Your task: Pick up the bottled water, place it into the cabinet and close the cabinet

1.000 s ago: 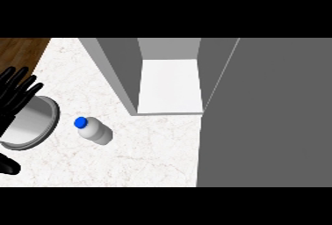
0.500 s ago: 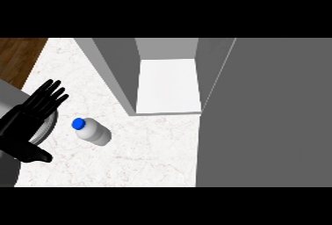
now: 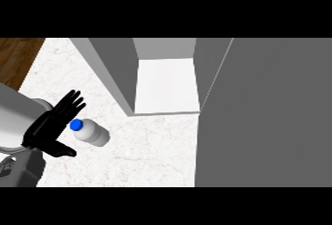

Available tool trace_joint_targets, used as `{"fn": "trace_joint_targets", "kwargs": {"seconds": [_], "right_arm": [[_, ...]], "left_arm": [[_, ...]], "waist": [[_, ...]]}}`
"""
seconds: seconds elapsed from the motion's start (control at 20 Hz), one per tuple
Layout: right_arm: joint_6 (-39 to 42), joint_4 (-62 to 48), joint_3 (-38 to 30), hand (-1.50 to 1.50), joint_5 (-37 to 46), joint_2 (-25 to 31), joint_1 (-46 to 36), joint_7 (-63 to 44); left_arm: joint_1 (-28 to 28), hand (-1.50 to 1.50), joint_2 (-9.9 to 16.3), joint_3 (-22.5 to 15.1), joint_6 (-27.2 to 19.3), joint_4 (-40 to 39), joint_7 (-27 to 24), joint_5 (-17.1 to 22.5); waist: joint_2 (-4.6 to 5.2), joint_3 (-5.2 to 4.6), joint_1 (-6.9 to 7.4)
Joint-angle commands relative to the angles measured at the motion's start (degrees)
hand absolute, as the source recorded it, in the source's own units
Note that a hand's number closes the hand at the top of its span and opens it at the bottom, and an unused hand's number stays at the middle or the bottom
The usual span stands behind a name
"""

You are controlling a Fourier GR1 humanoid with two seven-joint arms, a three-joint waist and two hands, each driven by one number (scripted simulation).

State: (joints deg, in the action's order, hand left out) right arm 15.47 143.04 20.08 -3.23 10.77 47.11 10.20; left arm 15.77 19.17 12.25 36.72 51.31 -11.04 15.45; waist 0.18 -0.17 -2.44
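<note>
Since half a second ago my left hand has slid right and now sits just beside the bottled water, fingers straight, grasping nothing. That bottle stands on the counter, not yet lifted. Placing and closing remain. As far as I can see, the open cabinet holds nothing.

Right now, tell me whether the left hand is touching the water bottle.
Cannot tell. In the head view the open left hand overlaps the water bottle's blue cap edge, but no contact or gap shows plainly.
</note>
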Motion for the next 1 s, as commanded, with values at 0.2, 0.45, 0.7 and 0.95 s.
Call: {"fn": "trace_joint_targets", "kwargs": {"seconds": [0.2,0.45,0.7,0.95], "right_arm": [[-0.29,10.45,1.46,-1.50,-0.36,1.97,3.47,-2.19],[-0.39,8.02,3.17,-1.50,1.30,2.07,5.56,1.41],[0.09,7.64,3.25,-1.50,2.60,3.39,8.54,4.83],[0.17,9.86,1.95,-1.50,-0.36,4.51,9.16,4.69]], "left_arm": [[4.48,-1.50,-1.17,-2.49,4.55,-16.68,-14.70,-7.69],[5.63,-1.50,-5.59,-5.45,-0.10,-22.94,-23.33,-13.47],[7.14,1.50,-4.33,-4.61,4.14,-28.21,-27.30,-12.65],[8.81,1.50,-6.70,-7.04,-1.77,-29.70,-31.80,-16.45]], "waist": [[0.33,-0.12,-0.13],[0.24,-0.11,-0.42],[0.24,-0.19,-1.01],[0.33,-0.13,-0.17]]}}
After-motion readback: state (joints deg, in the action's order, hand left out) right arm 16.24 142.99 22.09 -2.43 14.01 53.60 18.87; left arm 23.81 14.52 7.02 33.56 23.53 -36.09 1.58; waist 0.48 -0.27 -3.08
